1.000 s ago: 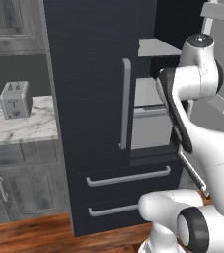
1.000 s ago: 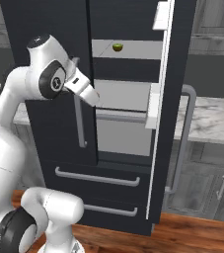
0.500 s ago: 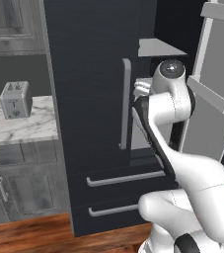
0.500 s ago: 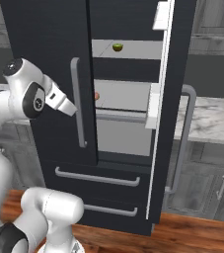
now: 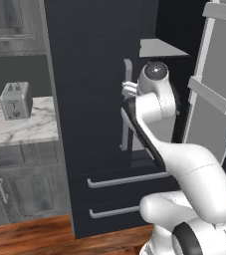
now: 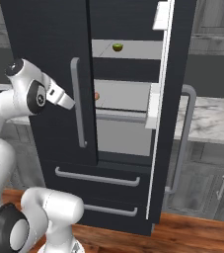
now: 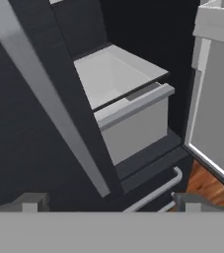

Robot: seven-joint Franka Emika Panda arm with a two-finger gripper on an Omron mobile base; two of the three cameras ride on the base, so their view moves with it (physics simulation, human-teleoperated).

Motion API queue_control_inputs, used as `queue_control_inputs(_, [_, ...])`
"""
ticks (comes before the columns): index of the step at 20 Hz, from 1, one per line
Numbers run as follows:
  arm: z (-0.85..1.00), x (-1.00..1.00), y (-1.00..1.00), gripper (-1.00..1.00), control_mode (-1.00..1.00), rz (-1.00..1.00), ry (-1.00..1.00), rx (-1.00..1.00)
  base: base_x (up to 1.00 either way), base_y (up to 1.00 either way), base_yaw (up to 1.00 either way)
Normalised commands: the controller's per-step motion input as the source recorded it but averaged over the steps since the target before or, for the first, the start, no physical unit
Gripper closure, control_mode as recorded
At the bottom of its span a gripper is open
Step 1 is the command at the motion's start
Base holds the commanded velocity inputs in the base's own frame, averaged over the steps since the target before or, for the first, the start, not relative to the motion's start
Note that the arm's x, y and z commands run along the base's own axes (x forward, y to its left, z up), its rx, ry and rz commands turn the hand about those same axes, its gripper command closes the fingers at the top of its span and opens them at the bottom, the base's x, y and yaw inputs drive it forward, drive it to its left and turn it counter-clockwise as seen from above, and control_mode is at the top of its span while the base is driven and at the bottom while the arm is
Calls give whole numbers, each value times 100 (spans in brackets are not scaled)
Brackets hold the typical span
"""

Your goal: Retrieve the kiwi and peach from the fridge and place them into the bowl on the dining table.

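Arm swung left, fingers (image 7: 29,201) spread, kiwi (image 6: 117,47) far above

No lettering, brand mark, number or sign can be read anywhere: the black fridge (image 6: 49,59) doors and the grey cabinet fronts (image 5: 15,184) all show plain, unmarked surfaces, and the small marks on the toaster are not legible.

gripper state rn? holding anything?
Gripper: open, holding nothing, fingertips spread by the closed left fridge door's handle.
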Motion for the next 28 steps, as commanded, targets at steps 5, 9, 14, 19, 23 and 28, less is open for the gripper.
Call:
queue_control_inputs(5, [-18, 66, 0, -100, -100, 10, 0, 0, 0, 0, 0])
queue_control_inputs(9, [-25, 66, 0, -100, -100, 14, 0, 0, 0, 0, 0])
queue_control_inputs(14, [-27, 68, 0, -100, -100, 13, -1, 0, 0, 0, 0])
queue_control_inputs(19, [-20, 70, 5, -100, -100, 4, 0, 0, 0, 0, 0])
queue_control_inputs(23, [-15, 76, 24, -100, -100, 0, 0, 0, 0, 0, 0])
queue_control_inputs(28, [-10, 73, 19, -100, -100, 0, 0, 0, 0, 0, 0])
